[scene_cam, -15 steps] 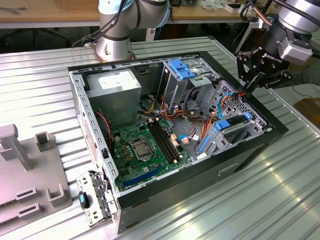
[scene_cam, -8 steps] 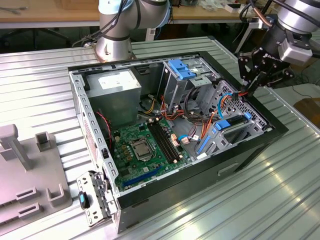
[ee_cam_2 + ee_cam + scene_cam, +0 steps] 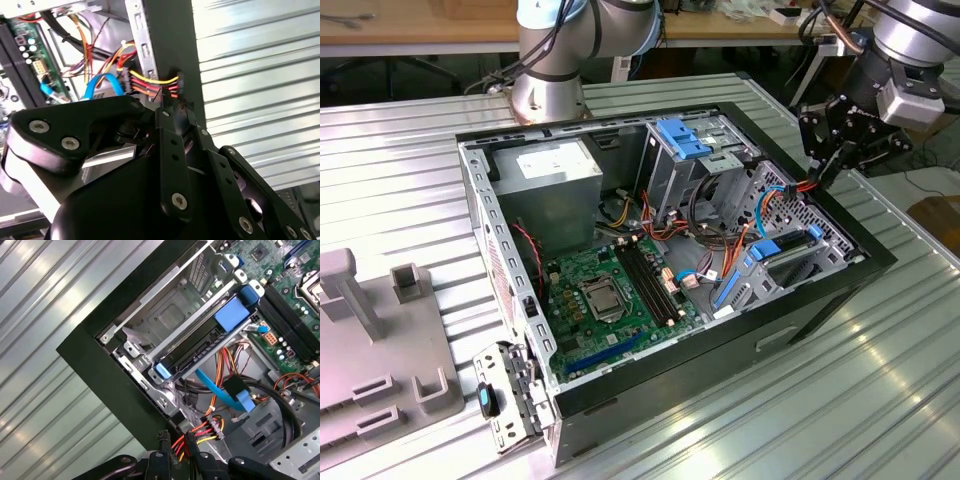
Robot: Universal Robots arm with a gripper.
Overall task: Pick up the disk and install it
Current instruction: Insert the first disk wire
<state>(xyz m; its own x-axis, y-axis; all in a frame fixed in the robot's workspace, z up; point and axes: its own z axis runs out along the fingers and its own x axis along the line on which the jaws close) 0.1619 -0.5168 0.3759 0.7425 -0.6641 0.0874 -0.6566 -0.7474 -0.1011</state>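
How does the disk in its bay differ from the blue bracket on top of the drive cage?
The disk is dark with bright blue rails; the bracket is paler blue all over. The disk lies low in the case; the bracket sits high on the cage. Both carry blue plastic.

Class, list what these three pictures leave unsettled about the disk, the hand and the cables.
Disk: in the first wrist view a metal bay rail crosses it, so full seating is unclear.
Disk in the exterior view: cables run beside its bay, and its connectors can't be made out.
Power plug: in both wrist views the black links of the hand cover where they might touch.
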